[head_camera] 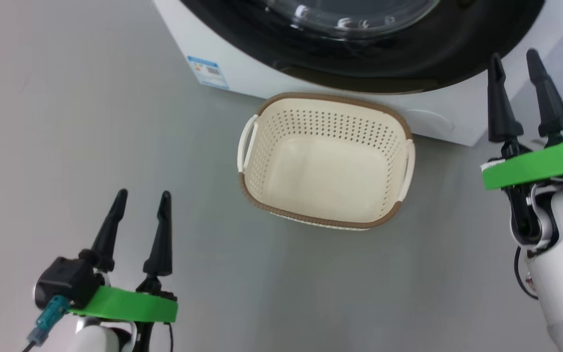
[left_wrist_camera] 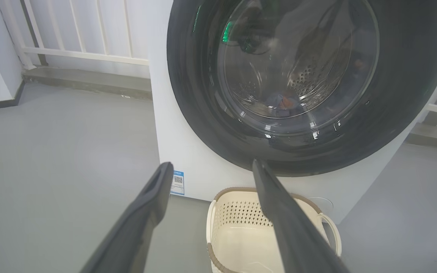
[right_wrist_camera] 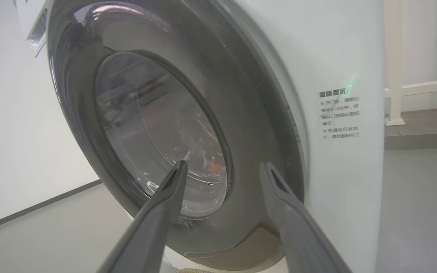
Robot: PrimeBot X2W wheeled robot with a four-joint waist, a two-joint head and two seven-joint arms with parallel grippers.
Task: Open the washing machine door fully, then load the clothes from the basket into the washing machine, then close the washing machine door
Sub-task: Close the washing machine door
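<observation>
Right gripper (head_camera: 513, 54) spread beside door (head_camera: 457, 54) rim, basket (head_camera: 330, 98) well apart

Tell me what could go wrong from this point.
1. The washing machine door looks flush, but whether it has latched cannot be told; it might spring open.
2. The right hand, open, points at the door's rim from close by; a careless pull-back might scrape the glossy ring.
3. The basket sits on the floor right in front of the washing machine; rolling forward might knock it.
</observation>
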